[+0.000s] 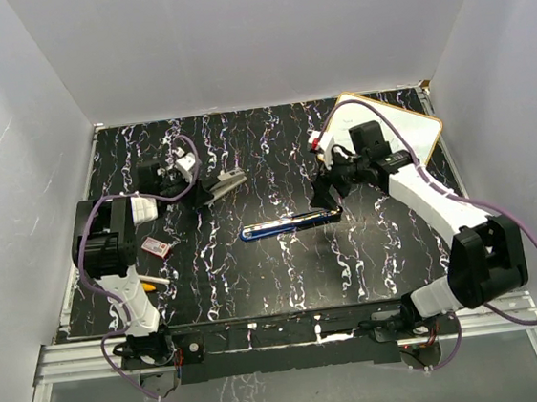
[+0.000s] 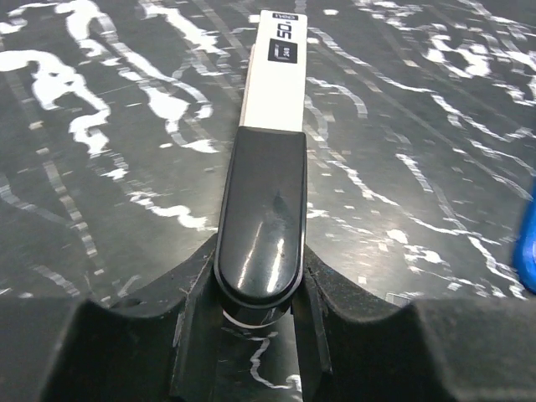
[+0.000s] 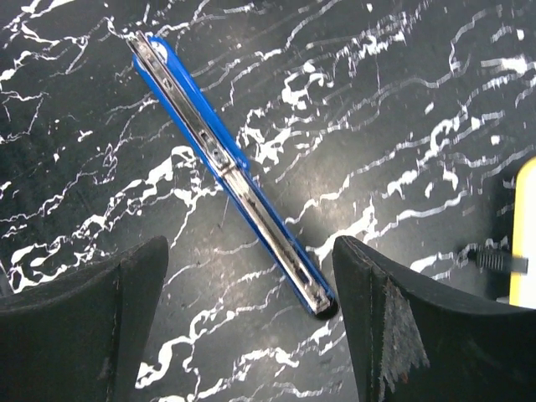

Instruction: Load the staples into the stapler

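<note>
Left gripper [image 2: 260, 276] is nearest, jaws clamped on a black-tipped white bar [image 2: 272, 100]. Right gripper [image 3: 251, 276] hovers, jaws apart, over one end of the blue stapler [image 3: 222, 159], which is opened flat with its long axis left-right. Staple box [image 1: 156, 246] lies beside the left arm [image 1: 127, 273], well apart from the stapler. Black marbled surface [image 1: 286, 276]; white walls [image 1: 233, 41] on three sides.
</note>
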### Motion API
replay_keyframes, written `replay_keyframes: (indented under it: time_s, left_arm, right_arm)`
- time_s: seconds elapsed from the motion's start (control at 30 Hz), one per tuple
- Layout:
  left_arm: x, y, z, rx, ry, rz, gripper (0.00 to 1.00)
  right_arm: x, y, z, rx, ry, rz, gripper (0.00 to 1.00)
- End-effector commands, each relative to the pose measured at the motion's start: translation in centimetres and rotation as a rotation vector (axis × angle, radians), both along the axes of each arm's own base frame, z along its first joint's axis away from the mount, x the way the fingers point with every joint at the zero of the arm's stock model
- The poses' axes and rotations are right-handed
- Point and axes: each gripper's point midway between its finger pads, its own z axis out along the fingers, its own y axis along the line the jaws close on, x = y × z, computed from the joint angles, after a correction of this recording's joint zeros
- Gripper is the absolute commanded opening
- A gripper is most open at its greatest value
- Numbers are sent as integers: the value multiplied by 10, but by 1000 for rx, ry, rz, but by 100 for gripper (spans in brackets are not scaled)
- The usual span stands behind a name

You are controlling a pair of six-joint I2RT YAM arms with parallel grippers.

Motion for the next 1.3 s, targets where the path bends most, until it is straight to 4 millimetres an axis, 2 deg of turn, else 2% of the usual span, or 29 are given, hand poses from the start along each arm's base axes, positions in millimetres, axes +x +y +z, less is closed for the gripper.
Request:
replay_keyframes:
  time_s: [0.0,0.13,0.27,0.33,0.37,0.53,0.7,0.93,1.17,1.27]
  left_arm:
    - [-46,-40,59,-68,-87,-378,0]
    - [-72,-50,51,8,-98,-516,0]
    - [-78,-56,44,6,-95,-561,0]
    - [-83,-61,40,13,-103,-590,0]
    - [-84,-63,40,10,-111,-599,0]
    - [-95,-71,38,-12,-114,-629,0]
    - [-100,-75,36,-26,-115,-643,0]
    - [-102,-77,36,-41,-102,-645,0]
    - [-99,-76,30,-37,-84,-624,0]
    - [-99,-76,29,-35,-78,-621,0]
  right_arm:
    - [26,38,38,115,-199,154,81]
    - [42,79,29,143,-285,258,80]
    - [48,131,13,199,-312,367,80]
    - [47,152,-9,192,-267,404,80]
    - [55,166,-4,218,-299,421,80]
    - [63,200,-27,241,-206,443,82]
    - [69,217,-39,277,-132,440,78]
    - [70,227,-49,308,-63,446,56]
    - [63,229,-55,310,-38,458,55]
    - [66,230,-55,306,-47,454,45]
